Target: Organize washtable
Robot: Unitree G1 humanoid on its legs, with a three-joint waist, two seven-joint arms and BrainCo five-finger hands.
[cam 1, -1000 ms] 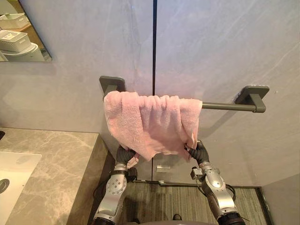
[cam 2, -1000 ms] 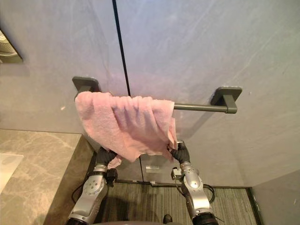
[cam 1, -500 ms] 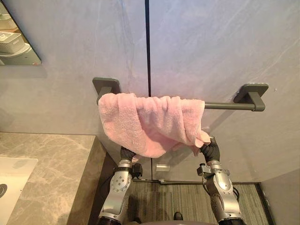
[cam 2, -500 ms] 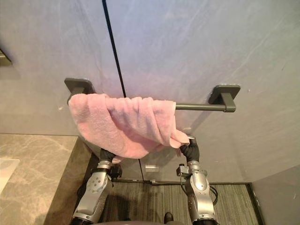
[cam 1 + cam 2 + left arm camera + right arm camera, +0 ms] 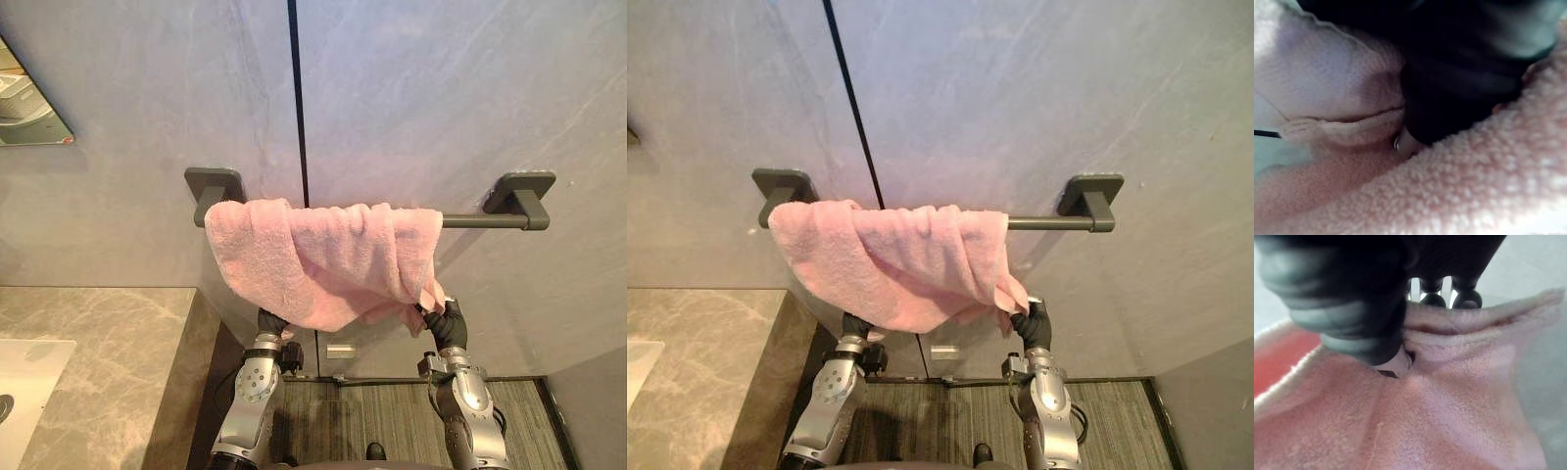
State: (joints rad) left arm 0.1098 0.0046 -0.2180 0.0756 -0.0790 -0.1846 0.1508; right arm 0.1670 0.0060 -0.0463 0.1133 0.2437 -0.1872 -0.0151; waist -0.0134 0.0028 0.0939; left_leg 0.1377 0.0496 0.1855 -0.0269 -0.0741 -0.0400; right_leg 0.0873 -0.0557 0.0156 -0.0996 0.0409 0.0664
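One pink terry towel [image 5: 323, 259] hangs bunched and creased over the dark grey wall-mounted towel bar [image 5: 485, 220], covering the bar's left part and sagging lowest near the middle. The right hand [image 5: 1032, 323] pinches the towel's lower right corner between thumb and fingers. The left hand [image 5: 271, 320] is tucked under the lower left hem, and whether it grips cannot be told.

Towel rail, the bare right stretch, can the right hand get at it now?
Probably yes: the bare rail sits above the right hand with nothing between, though the hand grips a corner of the towel.
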